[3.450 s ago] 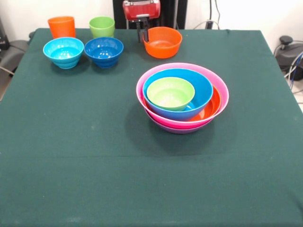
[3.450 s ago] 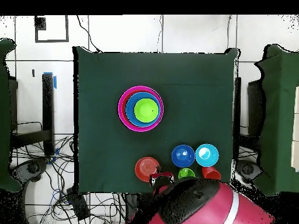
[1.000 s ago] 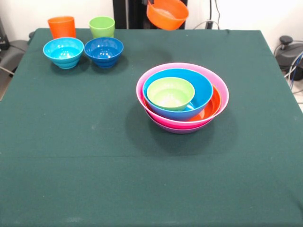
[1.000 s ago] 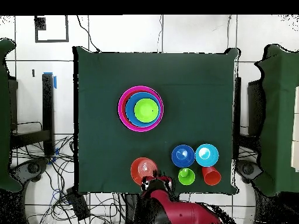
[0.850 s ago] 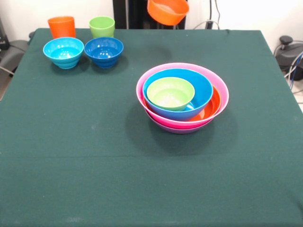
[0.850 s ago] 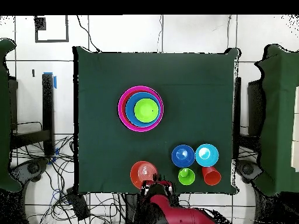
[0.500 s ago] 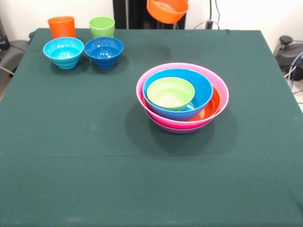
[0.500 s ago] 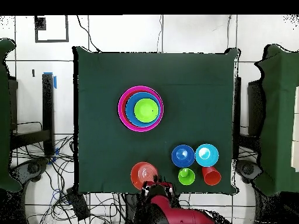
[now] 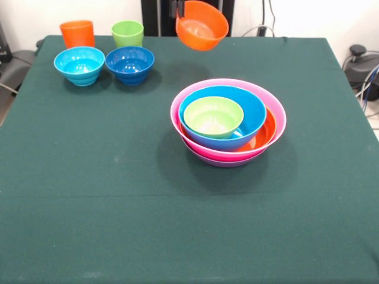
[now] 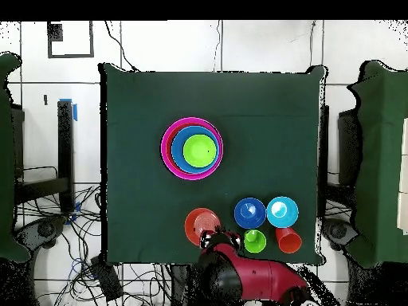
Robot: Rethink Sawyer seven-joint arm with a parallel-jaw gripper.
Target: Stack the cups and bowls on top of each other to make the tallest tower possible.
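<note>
Roughly at the middle of the table [image 9: 89, 207], a little toward its right side in the front view: the tower [image 9: 228, 121], one pile, five bowls showing. Outermost is the pink bowl [image 9: 275, 112], then a large orange bowl [image 9: 263, 135] seen only as a crescent, then the large blue bowl [image 9: 251, 109], and the small lime green bowl [image 9: 213, 116] sits on top, tilted against the blue one's left wall. A thin purple edge [image 9: 222, 163] shows under the pink; most of that bowl is hidden.

Farther back, near the far left corner: two small bowls side by side, almost touching, the light blue bowl [image 9: 79, 65] and the dark blue bowl [image 9: 129, 64]. Behind them, right at the far edge, two cups: the orange cup [image 9: 77, 33] and the lime green cup [image 9: 128, 33], apart from each other.

At the far edge, right of the cups: one small orange bowl [image 9: 201, 25] held off the cloth, tilted, mouth facing up and toward the right. The gripper [image 9: 177, 8] is clamped on its left rim, only a dark tip showing at the frame top. In the overhead view the red arm [image 10: 247, 279] covers most of the gripper.

Count: eight bowls seen, two cups.
</note>
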